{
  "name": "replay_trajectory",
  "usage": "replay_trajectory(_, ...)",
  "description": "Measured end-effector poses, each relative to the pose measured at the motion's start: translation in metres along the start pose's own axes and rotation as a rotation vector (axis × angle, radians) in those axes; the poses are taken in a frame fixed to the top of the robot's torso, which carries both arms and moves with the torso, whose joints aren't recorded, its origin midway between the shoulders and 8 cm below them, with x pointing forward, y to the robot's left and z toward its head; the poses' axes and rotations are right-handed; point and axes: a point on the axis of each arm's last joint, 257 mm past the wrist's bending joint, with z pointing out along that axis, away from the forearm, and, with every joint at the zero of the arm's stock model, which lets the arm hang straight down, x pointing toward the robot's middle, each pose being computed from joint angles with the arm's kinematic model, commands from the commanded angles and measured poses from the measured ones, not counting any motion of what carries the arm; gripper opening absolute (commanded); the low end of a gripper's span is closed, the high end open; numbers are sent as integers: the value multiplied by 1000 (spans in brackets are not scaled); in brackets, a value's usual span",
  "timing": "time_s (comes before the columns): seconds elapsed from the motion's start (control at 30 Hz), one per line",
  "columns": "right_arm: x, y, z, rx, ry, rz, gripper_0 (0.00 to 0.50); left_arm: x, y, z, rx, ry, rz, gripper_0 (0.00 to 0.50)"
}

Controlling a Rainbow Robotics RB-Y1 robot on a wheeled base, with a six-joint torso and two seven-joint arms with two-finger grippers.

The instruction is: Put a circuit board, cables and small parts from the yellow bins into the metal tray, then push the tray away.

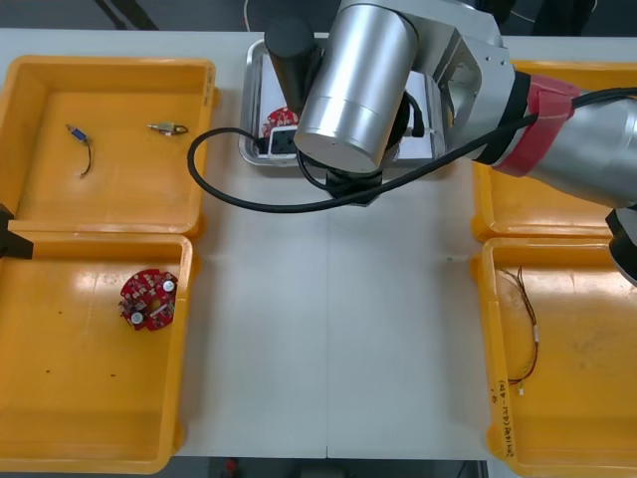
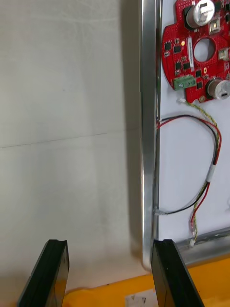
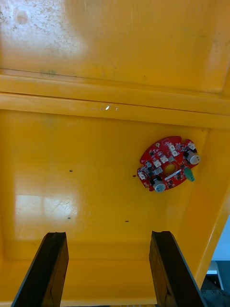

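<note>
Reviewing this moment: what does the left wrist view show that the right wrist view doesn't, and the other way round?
Left wrist view: the left gripper, open, above a yellow bin that holds one circuit board.
Right wrist view: the right gripper, open, at the rim of the metal tray, over the light table. In the tray lie a second circuit board and a red and yellow cable.
Shared: open black fingers and a round red board each, plus yellow bin; in the right wrist view it is a bin edge by the fingers.

The metal tray [image 1: 251,100] at upper centre holds a circuit board [image 1: 280,119]; a second circuit board [image 1: 148,299] lies in the lower-left bin [image 1: 70,388].
</note>
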Motion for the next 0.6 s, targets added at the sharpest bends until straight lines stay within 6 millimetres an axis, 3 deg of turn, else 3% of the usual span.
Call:
replay_trajectory(0.17, 20, 15, -22, -41, 24, 182, 500, 0, 0, 0, 0, 0, 0, 500)
replay_trajectory(0.33, 48, 26, -41, -64, 70, 238, 500, 0, 0, 0, 0, 0, 0, 500)
replay_trajectory(0.6, 45, 30, -67, -82, -66, 438, 500, 0, 0, 0, 0, 0, 0, 500)
